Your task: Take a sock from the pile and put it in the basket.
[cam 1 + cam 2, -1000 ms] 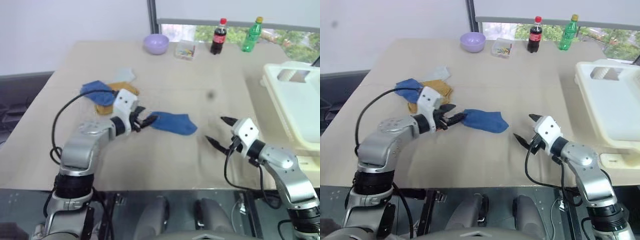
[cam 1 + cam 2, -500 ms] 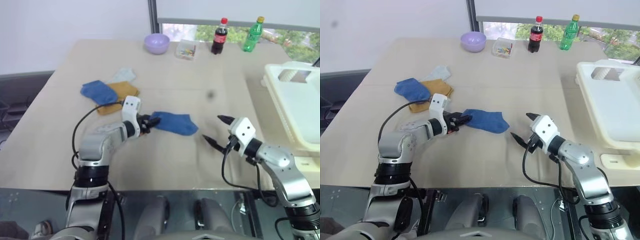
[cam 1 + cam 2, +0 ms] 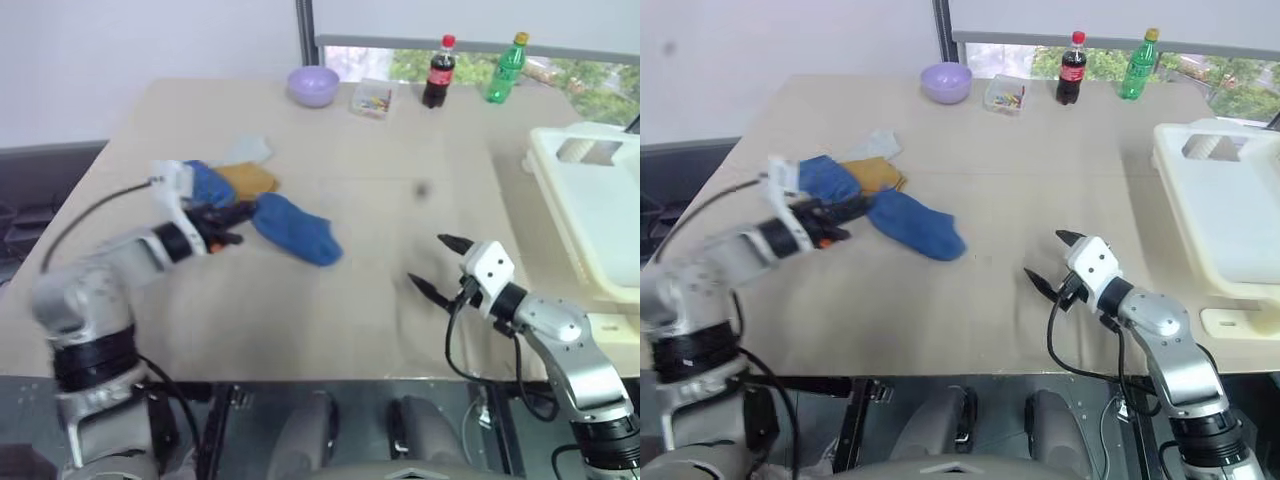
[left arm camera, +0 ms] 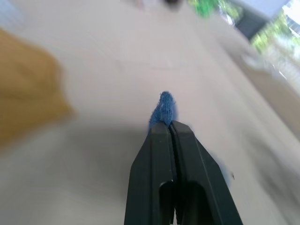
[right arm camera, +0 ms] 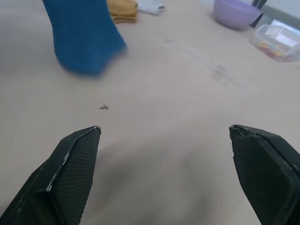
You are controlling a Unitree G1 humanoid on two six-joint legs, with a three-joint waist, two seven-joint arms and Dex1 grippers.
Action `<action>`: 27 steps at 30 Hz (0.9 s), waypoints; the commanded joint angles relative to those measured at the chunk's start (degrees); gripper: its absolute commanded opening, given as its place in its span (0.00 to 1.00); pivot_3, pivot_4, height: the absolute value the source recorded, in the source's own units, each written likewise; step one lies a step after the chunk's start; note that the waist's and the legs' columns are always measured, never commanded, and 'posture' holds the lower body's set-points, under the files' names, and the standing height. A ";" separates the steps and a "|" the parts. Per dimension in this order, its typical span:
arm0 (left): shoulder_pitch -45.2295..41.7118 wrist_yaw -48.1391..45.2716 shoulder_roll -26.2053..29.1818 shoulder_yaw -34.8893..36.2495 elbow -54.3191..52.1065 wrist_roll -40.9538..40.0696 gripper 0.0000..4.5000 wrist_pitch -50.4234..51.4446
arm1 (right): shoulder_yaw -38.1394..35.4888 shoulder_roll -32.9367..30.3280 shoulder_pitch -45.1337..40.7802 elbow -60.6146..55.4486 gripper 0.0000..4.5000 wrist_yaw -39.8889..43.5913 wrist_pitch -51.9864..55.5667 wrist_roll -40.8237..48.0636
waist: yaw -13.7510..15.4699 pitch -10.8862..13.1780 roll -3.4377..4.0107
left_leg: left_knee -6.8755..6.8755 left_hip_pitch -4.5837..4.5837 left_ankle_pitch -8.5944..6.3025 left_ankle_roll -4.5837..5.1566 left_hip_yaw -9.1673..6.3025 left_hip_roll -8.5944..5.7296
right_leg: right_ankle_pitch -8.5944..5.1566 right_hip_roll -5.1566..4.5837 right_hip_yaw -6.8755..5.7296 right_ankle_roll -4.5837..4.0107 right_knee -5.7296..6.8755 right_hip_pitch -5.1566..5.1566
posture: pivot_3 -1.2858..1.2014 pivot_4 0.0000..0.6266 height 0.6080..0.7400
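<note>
Big beige table (image 3: 400,150) takes up most of the scene. Cream-white basket (image 3: 600,210) sits at its right edge, slot handle at the far end, well apart from the socks. The pile (image 3: 235,172) lies on the left part of the table: mustard-yellow sock w/ a blue one just beside it and a pale grey-white one behind. Left gripper (image 3: 232,212) is up off the table near the pile, fingers pinched tight on one end of a blue sock (image 3: 293,228); rest of the sock trails out to the right and its far end is down at the tabletop. In the left wrist view the two black fingers (image 4: 157,154) are pressed together w/ a tuft of blue poking out at the tips. Right gripper (image 3: 437,264) hangs over bare table, center-right, jaws spread wide, nothing btwn them. Along the far edge: purple bowl (image 3: 313,86), small clear box (image 3: 371,100), cola bottle (image 3: 436,72), green bottle (image 3: 504,68).
</note>
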 commanded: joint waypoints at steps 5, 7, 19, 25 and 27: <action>-11.20 1.90 -5.14 -12.76 -5.49 -7.93 0.00 9.92 | -2.31 -0.39 1.84 -3.13 1.00 -1.12 -0.72 0.63 | 0.28 -0.04 0.26 | 0.00 0.03 0.00 0.00 -0.03 -0.31 | 0.01 -0.34 -0.24 0.06 -0.10 0.16 | 0.52 0.24 1.00; -8.31 8.04 -17.97 -22.48 -3.12 -3.40 0.00 6.65 | -3.06 -1.18 3.54 -4.60 1.00 -0.83 -0.63 0.80 | 0.73 -0.05 0.24 | 0.01 0.02 0.01 0.01 -0.09 -0.36 | 0.01 -0.41 -0.12 0.08 -0.09 0.22 | 0.52 0.24 1.00; -4.97 11.50 -30.22 -28.33 1.92 2.70 0.58 -0.87 | -11.36 -6.09 12.37 -13.98 1.00 5.81 1.58 13.50 | -0.45 0.16 0.03 | -0.05 0.01 -0.01 0.02 0.13 0.08 | -0.01 0.14 0.22 0.04 0.07 -0.04 | 0.52 0.24 1.00; -5.31 3.02 -12.06 -27.11 -1.24 7.47 0.58 -9.77 | -15.22 -9.21 15.69 -15.53 1.00 7.04 3.68 16.30 | -0.32 0.18 0.05 | -0.03 -0.02 -0.01 0.01 0.13 0.06 | -0.01 0.11 0.21 0.03 0.00 -0.01 | 0.52 0.24 1.00; -5.19 0.82 -8.75 -29.46 2.16 11.33 0.58 -15.61 | -12.42 -9.10 14.15 -15.71 1.00 5.21 6.44 15.38 | -0.09 0.17 0.07 | -0.06 0.00 -0.01 0.01 0.13 0.06 | -0.02 0.10 0.21 0.01 -0.02 -0.01 | 0.52 0.24 1.00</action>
